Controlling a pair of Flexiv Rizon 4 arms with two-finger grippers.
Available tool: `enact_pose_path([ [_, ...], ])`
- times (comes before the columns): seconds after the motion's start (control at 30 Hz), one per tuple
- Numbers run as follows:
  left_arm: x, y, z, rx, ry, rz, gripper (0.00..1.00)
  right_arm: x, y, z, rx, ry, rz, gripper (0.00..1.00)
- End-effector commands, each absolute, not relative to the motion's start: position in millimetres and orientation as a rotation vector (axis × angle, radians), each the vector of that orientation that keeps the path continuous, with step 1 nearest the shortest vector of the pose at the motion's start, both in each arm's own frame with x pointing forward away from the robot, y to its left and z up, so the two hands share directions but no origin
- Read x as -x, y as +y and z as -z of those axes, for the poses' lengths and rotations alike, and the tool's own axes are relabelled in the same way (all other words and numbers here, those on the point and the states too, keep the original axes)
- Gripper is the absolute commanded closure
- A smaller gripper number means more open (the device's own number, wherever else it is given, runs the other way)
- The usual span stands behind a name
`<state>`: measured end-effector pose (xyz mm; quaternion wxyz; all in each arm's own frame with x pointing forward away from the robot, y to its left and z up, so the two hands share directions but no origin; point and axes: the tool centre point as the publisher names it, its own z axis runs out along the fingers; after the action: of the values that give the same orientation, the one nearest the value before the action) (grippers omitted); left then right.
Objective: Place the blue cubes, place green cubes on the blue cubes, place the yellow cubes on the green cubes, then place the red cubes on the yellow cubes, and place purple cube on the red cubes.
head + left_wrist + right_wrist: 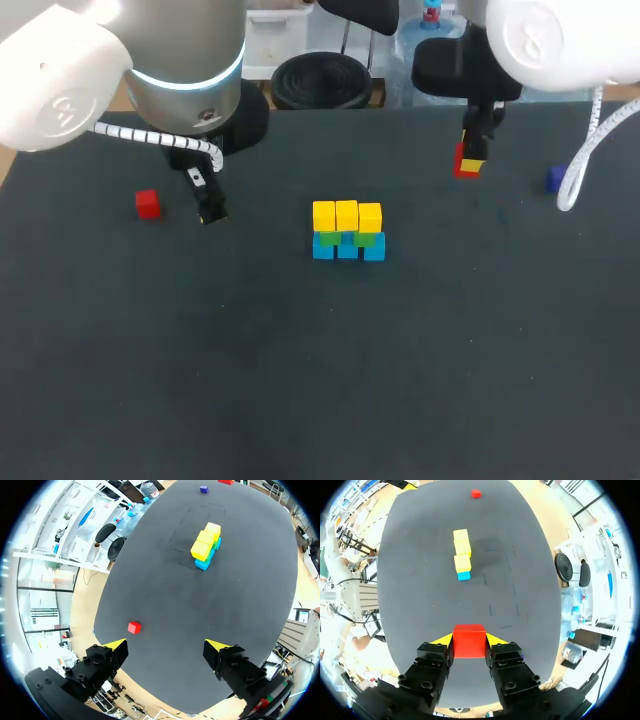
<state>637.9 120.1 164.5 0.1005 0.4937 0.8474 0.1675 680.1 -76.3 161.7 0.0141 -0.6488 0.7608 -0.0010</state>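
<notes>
A three-layer stack (347, 231) stands mid-table: blue cubes below, green in the middle, three yellow cubes (346, 215) on top; the same stack (206, 548) (462, 555) shows ahead of both wrists. My right gripper (471, 163) hangs above the table's far right, shut on a red cube (469, 641) (463, 162) between its fingers. A second red cube (148, 204) (134, 627) (476, 493) lies at the left. My left gripper (209, 212) (167, 649) is open and empty, just right of that cube. A purple cube (554, 179) (203, 489) lies at the far right.
The dark table (300, 360) stretches wide in front of the stack. A white cable (585, 160) of my right arm hangs near the purple cube.
</notes>
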Motion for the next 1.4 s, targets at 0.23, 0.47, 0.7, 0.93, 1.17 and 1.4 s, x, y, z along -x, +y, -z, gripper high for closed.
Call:
enact_pose_path([
  [0.23,-638.4,120.5,-164.8,-1.462,2.504,-0.494,0.0,-687.4,-39.6,-169.0,2.131,2.277,0.0,1.0],
  [0.47,-638.4,120.5,-164.8,-1.462,2.504,-0.494,0.0,-685.3,-13.5,-176.3,2.189,2.213,0.008,1.0],
  [0.7,-638.4,120.5,-164.8,-1.462,2.504,-0.494,0.0,-681.5,9.4,-166.4,2.235,2.196,-0.012,1.0],
  [0.93,-638.4,120.5,-164.8,-1.462,2.504,-0.494,0.0,-671.3,24.0,-149.6,2.185,2.232,-0.096,1.0],
  [1.17,-638.4,120.5,-164.8,-1.462,2.504,-0.494,0.0,-668.2,31.1,-138.7,2.171,2.22,-0.093,1.0],
  [1.4,-638.4,120.5,-164.8,-1.462,2.504,-0.494,0.0,-673.9,42.2,-127.9,2.184,2.18,-0.093,1.0],
])
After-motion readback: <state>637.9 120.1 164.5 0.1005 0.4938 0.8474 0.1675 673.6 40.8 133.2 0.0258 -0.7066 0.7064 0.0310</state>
